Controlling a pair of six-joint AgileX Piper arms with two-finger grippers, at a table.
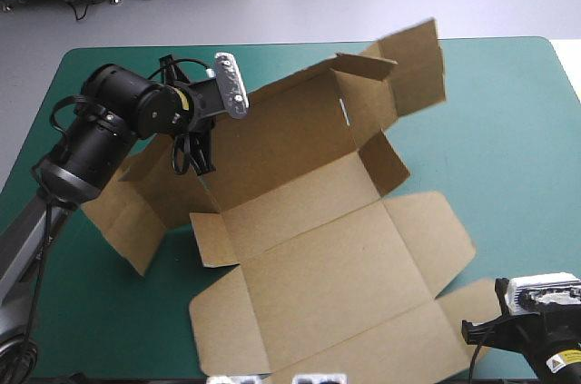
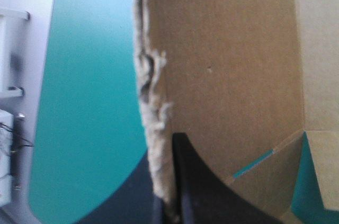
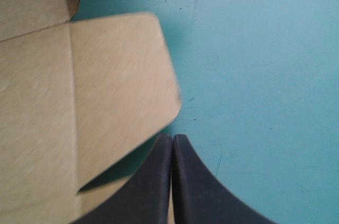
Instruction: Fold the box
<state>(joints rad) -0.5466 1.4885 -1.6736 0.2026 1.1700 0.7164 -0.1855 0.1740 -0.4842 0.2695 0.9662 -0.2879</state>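
Gripping the box [image 1: 318, 261] with my left gripper [image 2: 168, 173]: the black fingers are all but closed on a ragged board edge, with the sheet pinched between them. In the high view that gripper sits left of centre, at the left end of the rear panel [image 1: 281, 143]. The rear panel is tilted up off the teal-green cover [image 1: 508, 130], and its inner face is turned toward the near edge of the table. A side flap [image 1: 413, 66] on the same panel hangs in the air at upper centre-right, clear of the cover. The rest of the box is a brown sheet lying flat. It runs from frame centre down to the bottom edge, with more flaps spread to the left and right.

My right gripper [image 3: 172, 139] is clenched on nothing, its fingers meeting in one pointed arch. It is low over the cover at the lower right of the high view. A rounded corner flap [image 3: 116, 86] lies just beside and ahead of its tips, casting a thin shadow along its edge. The tips are clear of the board. Bare cover lies ahead on the other side.
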